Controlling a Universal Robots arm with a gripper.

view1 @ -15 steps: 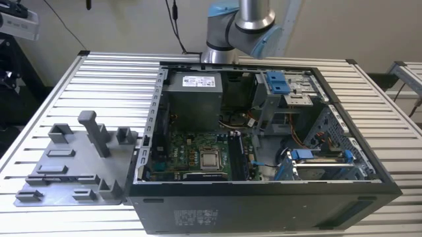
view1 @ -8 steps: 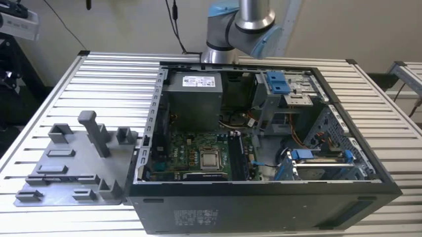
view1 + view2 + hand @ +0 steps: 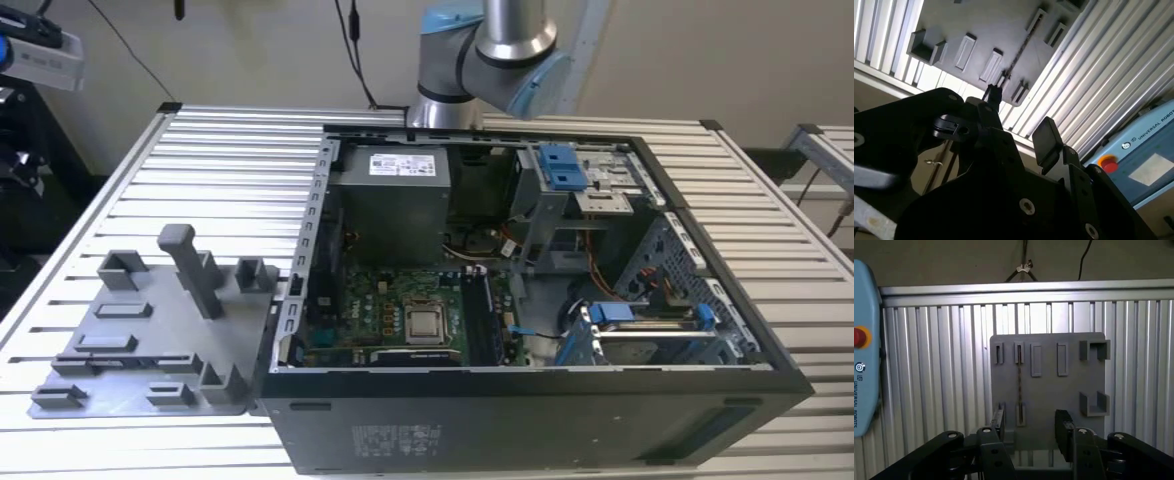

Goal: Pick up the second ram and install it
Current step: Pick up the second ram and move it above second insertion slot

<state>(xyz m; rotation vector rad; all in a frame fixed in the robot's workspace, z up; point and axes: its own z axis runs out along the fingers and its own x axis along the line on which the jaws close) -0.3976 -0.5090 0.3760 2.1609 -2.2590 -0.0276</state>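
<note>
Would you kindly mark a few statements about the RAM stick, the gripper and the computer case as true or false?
1. The gripper is open and empty. True.
2. The second ram lies flat on the slatted table. False: it stands on edge in slots of the grey holder.
3. The computer case is open, exposing its motherboard. True.
4. The grey holder sits at the exterior view's right of the case. False: it sits at its left.

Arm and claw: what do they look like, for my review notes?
The arm is a silver metal tube with grey joint housings and light-blue caps. The claw is matte black, with two flat blocky fingers on angular linkages fastened by round bolts.
</note>
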